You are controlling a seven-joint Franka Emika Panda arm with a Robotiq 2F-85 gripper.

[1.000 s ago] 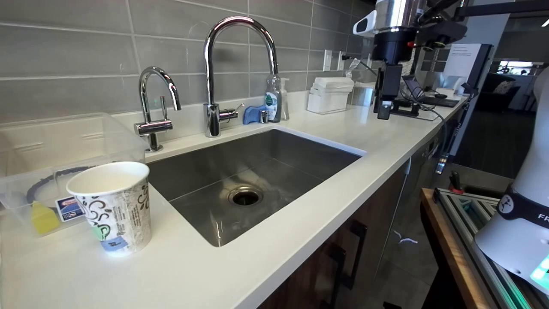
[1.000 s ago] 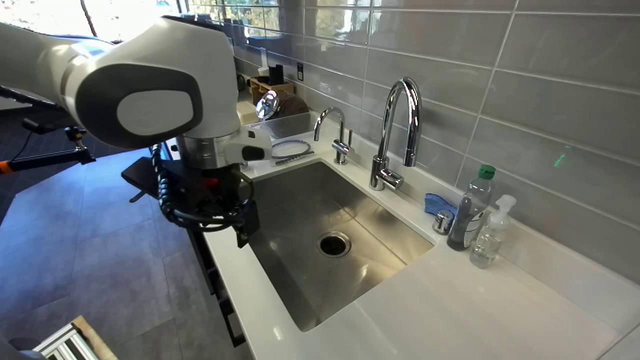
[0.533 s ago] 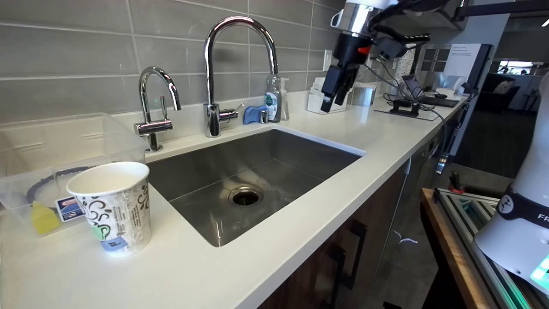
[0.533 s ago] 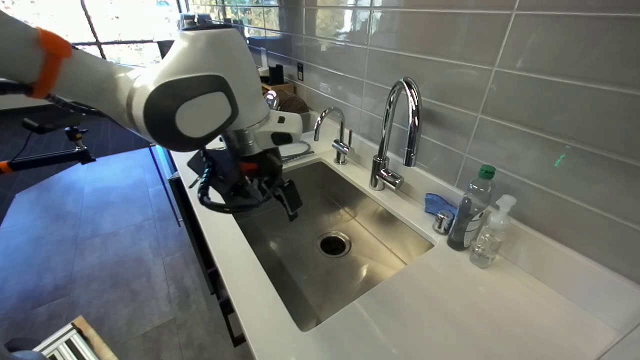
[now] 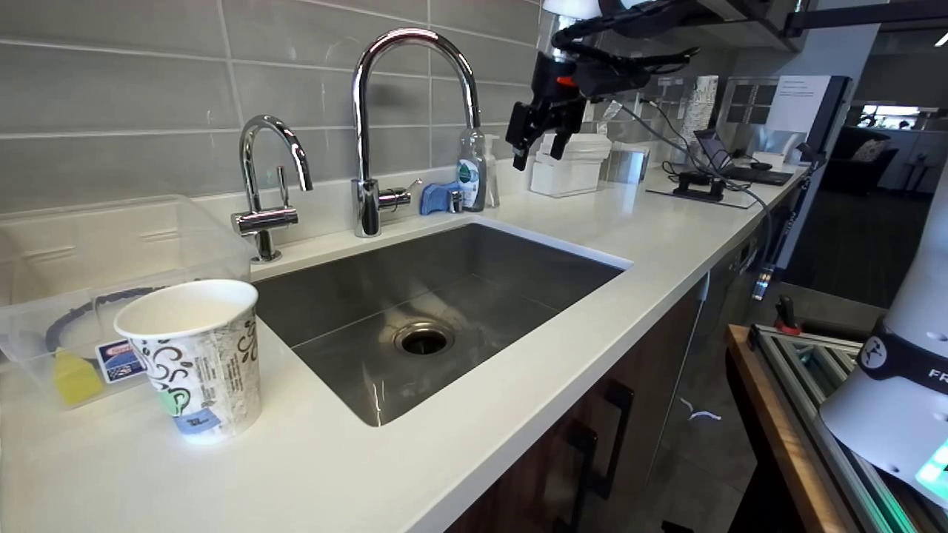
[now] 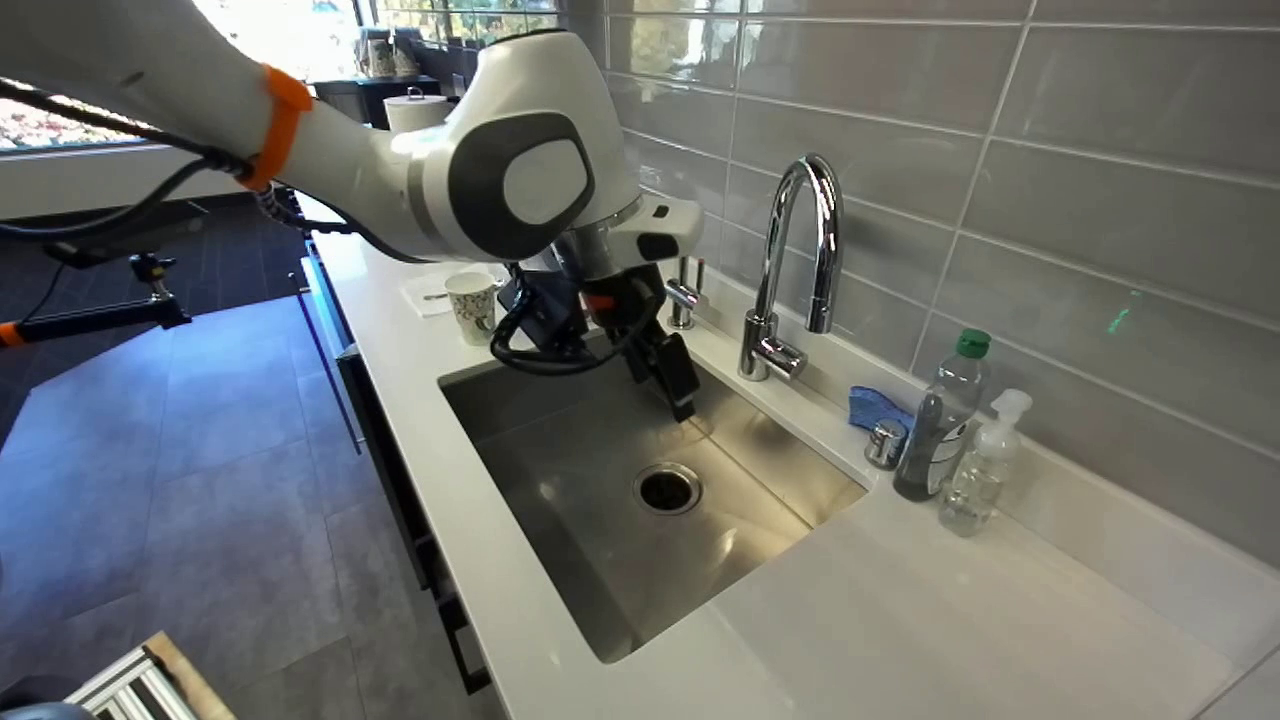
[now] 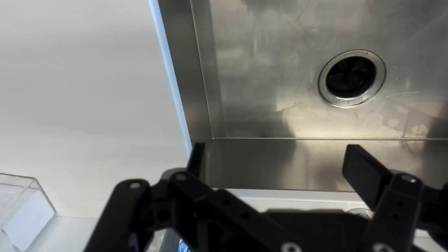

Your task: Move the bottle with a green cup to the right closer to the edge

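Pincer point(image 7: 277, 157) (mine), jaws apart and empty, hangs above the sink point(image 6: 590, 520), spread, I judge, to straddle the green-capped bottle point(image 6: 940, 428), which stands upright on the counter point(image 6: 850, 600) by the wall point(image 6: 1100, 250), just beside the pump point(image 6: 983, 478).

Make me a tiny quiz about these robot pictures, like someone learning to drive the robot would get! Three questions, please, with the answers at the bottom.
1. What colour is the cap on the bottle that stands next to the pump bottle?
A) red
B) green
C) yellow

2. True or false: the robot's gripper is open and holds nothing.

3. How many faucets stand by the sink?

Key:
1. B, green.
2. True.
3. Two, one tall and one short.
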